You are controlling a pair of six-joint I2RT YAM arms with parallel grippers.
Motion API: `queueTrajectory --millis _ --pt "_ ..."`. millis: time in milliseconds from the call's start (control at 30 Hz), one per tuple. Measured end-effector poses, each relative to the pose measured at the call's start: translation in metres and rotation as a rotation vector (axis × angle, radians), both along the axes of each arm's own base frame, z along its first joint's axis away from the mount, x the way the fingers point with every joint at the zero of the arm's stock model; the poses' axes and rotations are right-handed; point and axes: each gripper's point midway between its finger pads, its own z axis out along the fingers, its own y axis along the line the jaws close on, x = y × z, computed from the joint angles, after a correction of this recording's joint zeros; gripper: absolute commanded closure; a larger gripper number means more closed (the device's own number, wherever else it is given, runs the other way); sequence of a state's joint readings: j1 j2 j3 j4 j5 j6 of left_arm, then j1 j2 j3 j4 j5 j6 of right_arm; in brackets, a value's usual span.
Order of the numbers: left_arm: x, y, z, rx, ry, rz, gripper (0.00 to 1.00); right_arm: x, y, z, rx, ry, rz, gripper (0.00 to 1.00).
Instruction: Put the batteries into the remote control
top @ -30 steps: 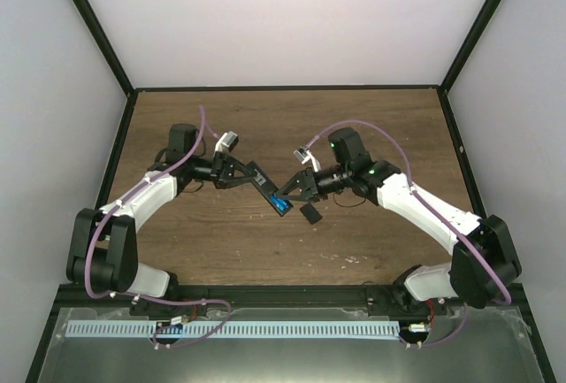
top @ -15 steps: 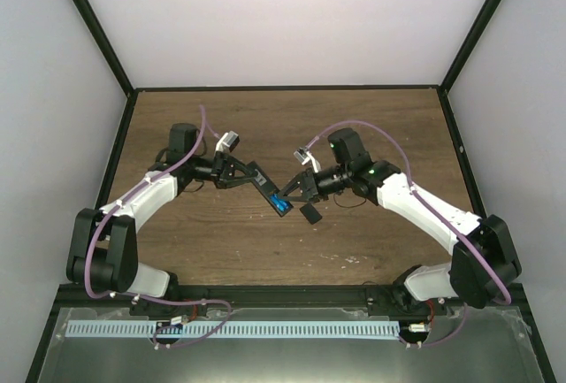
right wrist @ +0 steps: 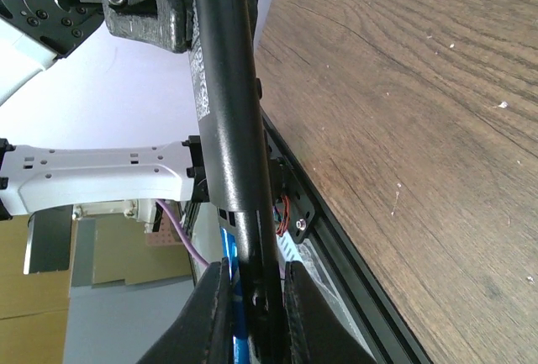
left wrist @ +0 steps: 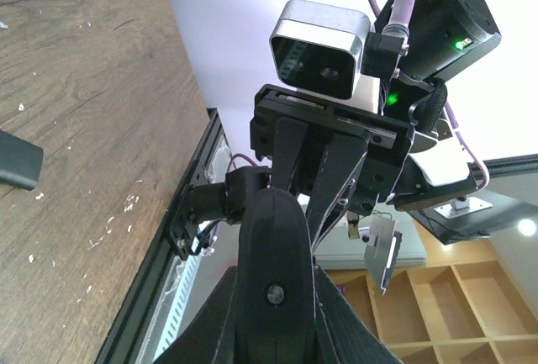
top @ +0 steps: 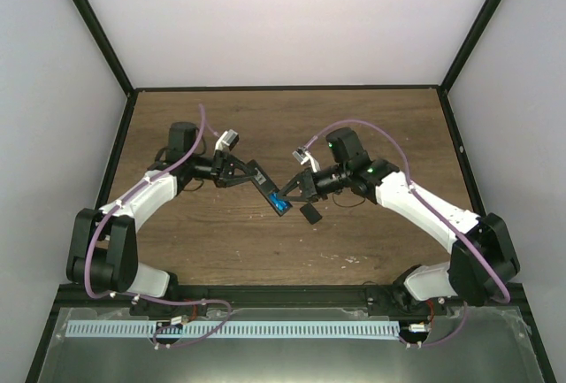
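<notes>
currently, near the middle of the top view, the left fingers (top: 240, 172) are clamped on one end of the remote control (top: 265, 187), which is held off the desk (top: 371, 126) and slants down toward the lower right of the frame. the batteries (top: 281, 203) show as a bright blue patch at the remote's free lower end. the right fingers (top: 299, 191) reach in from the right and meet that same end, just beside the blue.

in the right wrist view the remote control (right wrist: 225, 129) runs as a long black bar from the top of the frame to the bottom, where the right fingers (right wrist: 214, 313) stand close against both of its sides. a sliver of blue (right wrist: 238, 330) shows between one finger and the bar. whether they actually pinch it or only flank it, i cannot tell.

a small flat black piece (top: 309, 213) lies on the desk just below the right fingers, apart from the remote. it also shows at the left edge of the left wrist view (left wrist: 17, 160).
</notes>
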State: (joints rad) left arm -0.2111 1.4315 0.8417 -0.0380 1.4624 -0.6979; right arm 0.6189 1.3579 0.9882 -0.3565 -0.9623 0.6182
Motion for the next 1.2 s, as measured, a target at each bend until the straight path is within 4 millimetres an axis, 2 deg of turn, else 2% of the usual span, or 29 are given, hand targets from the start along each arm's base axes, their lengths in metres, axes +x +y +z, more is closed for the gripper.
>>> queueTrajectory --millis 767,1067,1200 --pt "0.012 0.000 0.011 -0.019 -0.052 0.024 1.00 0.006 0.012 0.005 0.025 -0.051 0.006 0.95" --pt "0.014 0.000 0.010 -0.014 -0.043 0.037 1.00 0.010 0.015 0.004 0.008 -0.070 -0.011 0.78" --pt "0.013 -0.002 0.009 -0.014 -0.040 0.033 1.00 0.009 0.017 0.004 0.005 -0.078 -0.012 0.76"
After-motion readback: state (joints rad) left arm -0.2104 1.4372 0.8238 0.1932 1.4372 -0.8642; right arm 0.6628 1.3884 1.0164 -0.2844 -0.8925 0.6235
